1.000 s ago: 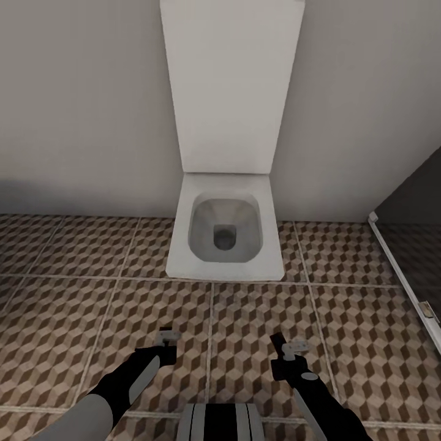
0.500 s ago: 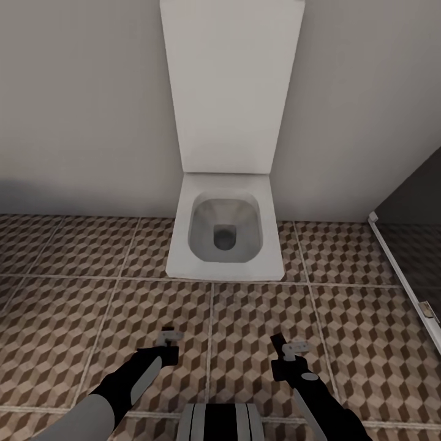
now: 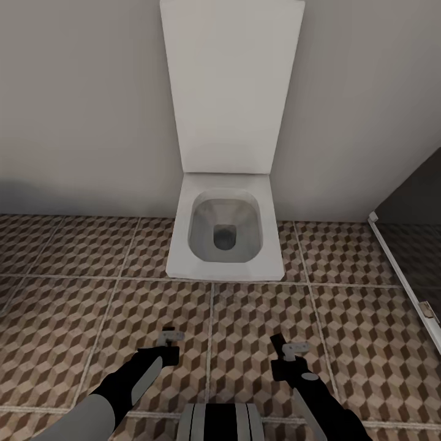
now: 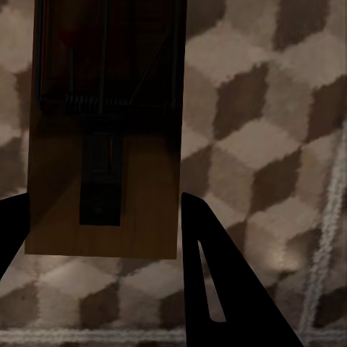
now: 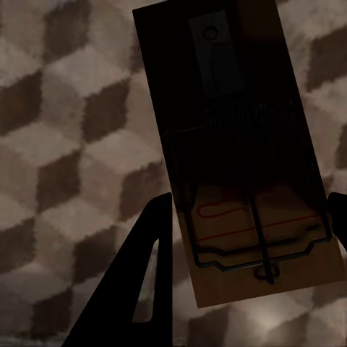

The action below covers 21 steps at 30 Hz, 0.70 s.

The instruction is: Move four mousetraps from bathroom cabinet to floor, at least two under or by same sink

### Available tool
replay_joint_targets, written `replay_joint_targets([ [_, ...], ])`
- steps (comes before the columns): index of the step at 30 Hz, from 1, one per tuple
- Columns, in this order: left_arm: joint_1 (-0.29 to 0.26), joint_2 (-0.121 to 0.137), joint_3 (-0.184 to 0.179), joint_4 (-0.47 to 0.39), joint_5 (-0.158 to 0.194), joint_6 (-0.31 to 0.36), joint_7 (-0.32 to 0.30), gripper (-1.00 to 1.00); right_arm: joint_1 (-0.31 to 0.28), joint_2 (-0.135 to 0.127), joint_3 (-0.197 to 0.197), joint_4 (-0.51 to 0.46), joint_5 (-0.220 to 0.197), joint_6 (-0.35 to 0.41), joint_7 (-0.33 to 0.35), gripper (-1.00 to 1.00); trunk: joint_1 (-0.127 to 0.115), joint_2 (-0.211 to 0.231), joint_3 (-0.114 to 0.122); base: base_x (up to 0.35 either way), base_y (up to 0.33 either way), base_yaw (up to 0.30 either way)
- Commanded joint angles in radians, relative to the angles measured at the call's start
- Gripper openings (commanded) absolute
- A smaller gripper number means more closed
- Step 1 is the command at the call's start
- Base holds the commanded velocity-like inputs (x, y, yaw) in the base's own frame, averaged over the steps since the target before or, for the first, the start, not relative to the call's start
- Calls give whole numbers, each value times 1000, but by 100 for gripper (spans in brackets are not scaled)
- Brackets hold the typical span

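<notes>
Mousetraps, two, one clamped in each gripper.
We hold left mousetrap [image 4: 101,130] and right mousetrap [image 5: 238,152] lengthwise between fingers; bathroom floor [image 3: 73,318] directly beneath both.

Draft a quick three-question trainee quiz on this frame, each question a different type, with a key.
1. True or false: the toilet has its lid raised.
2. Multiple choice: what sits between the left gripper fingers? A) a sponge B) a mousetrap C) nothing
3. Fill in: below the second mousetrap, held at the right gripper, lies the cube-patterned bathroom ____.

Key
1. True; the lid stands up against the wall.
2. B; a wooden board with a dark spring and bar.
3. floor
</notes>
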Motion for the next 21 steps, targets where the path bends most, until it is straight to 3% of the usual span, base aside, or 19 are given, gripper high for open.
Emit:
replay_joint_targets([
  [1, -1, 2, -9, -2, 7, 4, 11, -100, 0, -2, 6, -2, -20, 4, -9, -100, 0, 0, -1, 0, 0, 0],
  [7, -1, -5, -9, -2, 7, 3, 11, -100, -1, -2, 6, 0, -87, 4, -10, -100, 0, 0, -1, 0, 0, 0],
  [21, -1, -12, -11, -1, 7, 3, 9, -100, -2, -2, 4, 33, -98, -36, -17, -100, 0, 0, -1, 0, 0, 0],
])
